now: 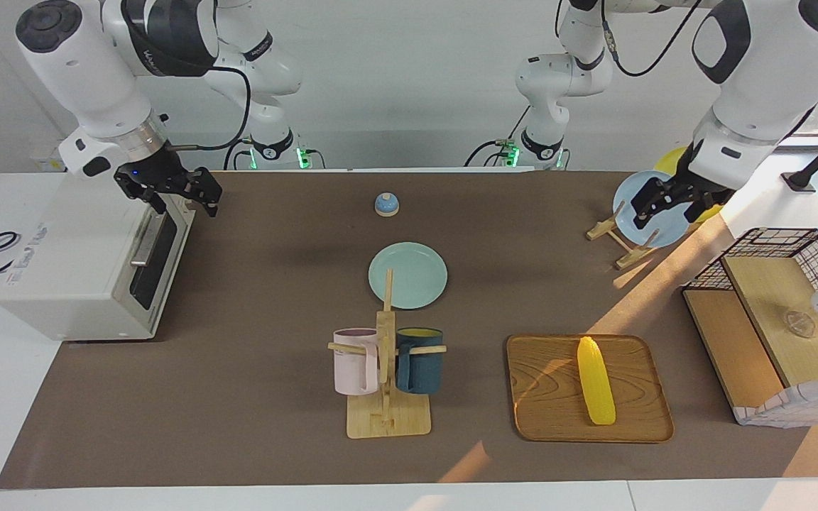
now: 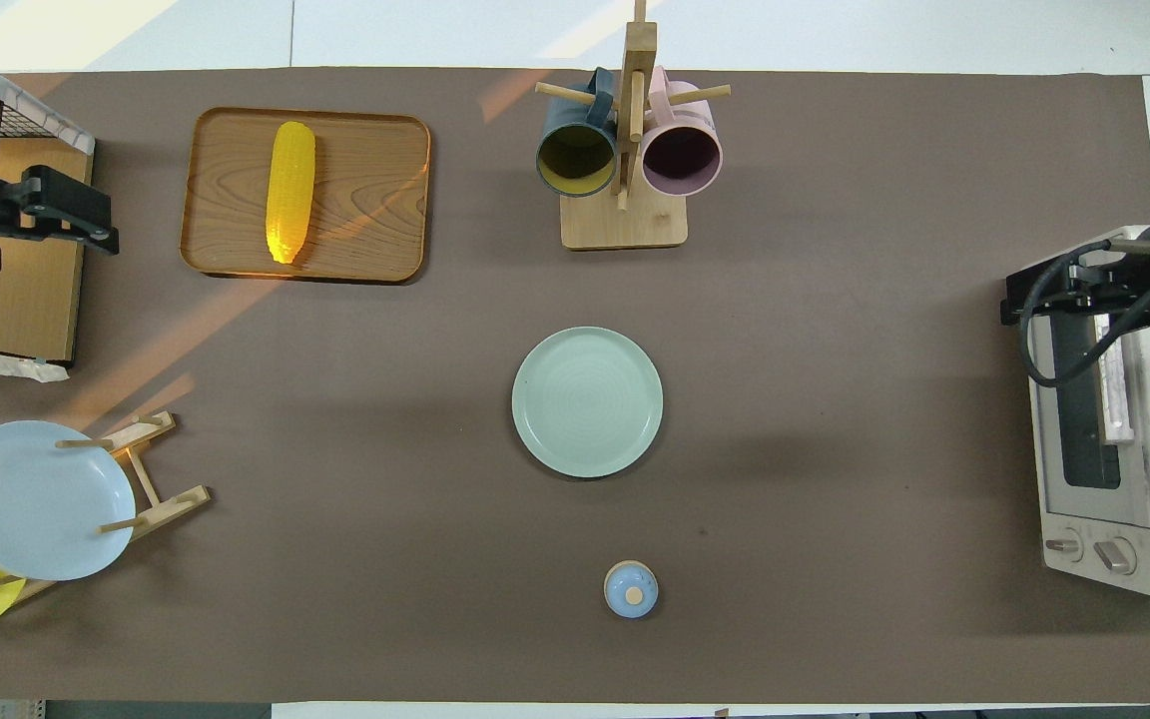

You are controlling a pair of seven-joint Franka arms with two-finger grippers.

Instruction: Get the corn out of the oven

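The yellow corn (image 1: 596, 381) lies on a wooden tray (image 1: 544, 404) at the table's edge farthest from the robots, toward the left arm's end; it also shows in the overhead view (image 2: 289, 190). The off-white oven (image 1: 75, 270) stands at the right arm's end, its dark glass door shut; it also shows in the overhead view (image 2: 1124, 449). My right gripper (image 1: 178, 202) hangs open and empty over the oven's upper front edge, above the bar handle (image 1: 145, 245). My left gripper (image 1: 668, 213) is open and empty, raised in the air by the wire basket.
A mint plate (image 1: 407, 275) lies mid-table. A mug rack (image 1: 386, 355) with a pink and a dark blue mug stands beside the tray. A small blue knob-topped lid (image 1: 386, 204) lies near the robots. A rack with a blue plate (image 1: 640, 209) and a wire basket (image 1: 778, 319) stand at the left arm's end.
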